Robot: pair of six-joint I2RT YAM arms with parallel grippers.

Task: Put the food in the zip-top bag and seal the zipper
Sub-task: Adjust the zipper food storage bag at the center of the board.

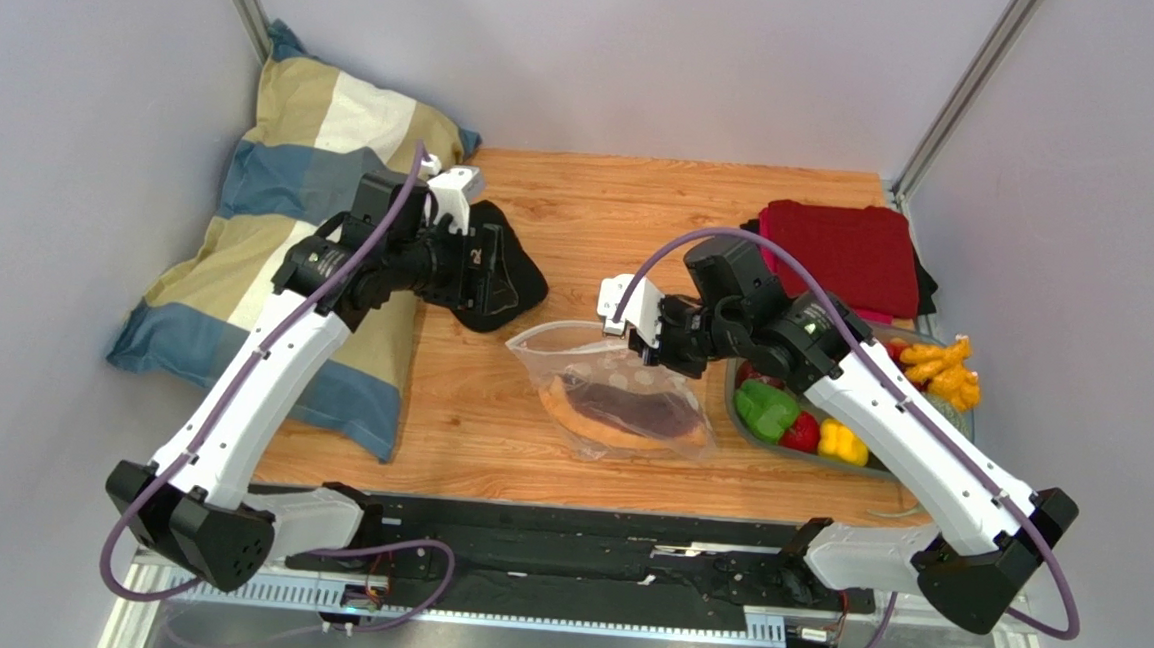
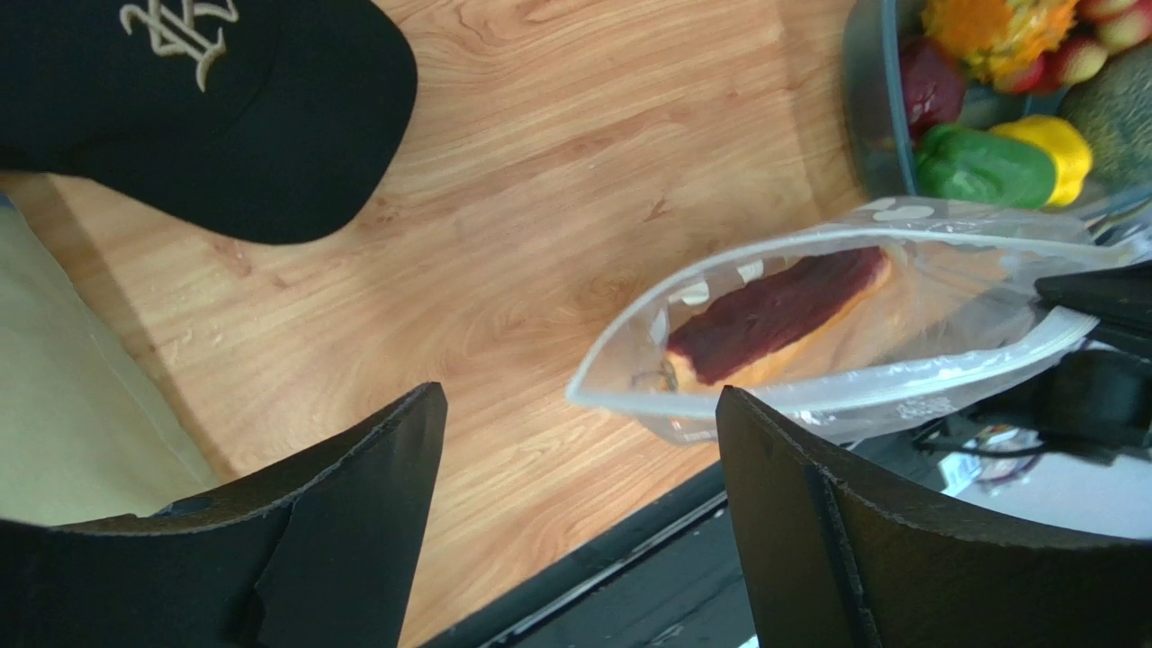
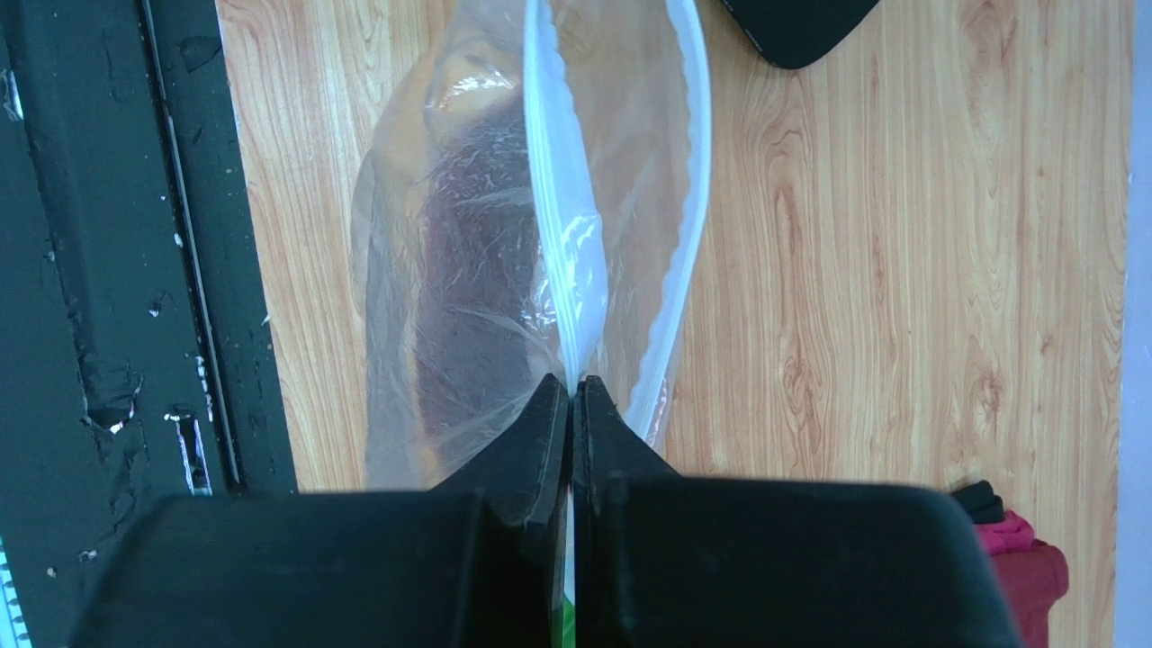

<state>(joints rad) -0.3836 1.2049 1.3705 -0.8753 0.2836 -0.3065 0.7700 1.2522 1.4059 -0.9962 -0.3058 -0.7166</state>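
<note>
The right pincer (image 3: 573,394) is clenched, its two black fingers pressed flat together on the zipper (image 3: 557,203), the thin whitish strip along one lip of the zip-top bag (image 1: 596,368). The other lip bows away from it, so the mouth gapes. The left pincer (image 2: 582,396) is spread wide and grasps nothing, hanging above the worktop (image 1: 621,207) near the black cap (image 1: 508,278).

The bag is clear, crinkly film lying around the middle of the pale wood-grain worktop, nearer its near edge. Inside lies one flattish piece of food (image 1: 631,410), dark maroon on top and orange-tan at the rim.

At the right edge a grey tray (image 2: 866,95) holds a glossy green pepper (image 1: 766,408), a yellow pepper (image 1: 842,441), a red fruit (image 1: 799,436) and knobbly orange pieces (image 1: 941,374). A red folded cloth (image 1: 844,250) lies in the far right corner.
</note>
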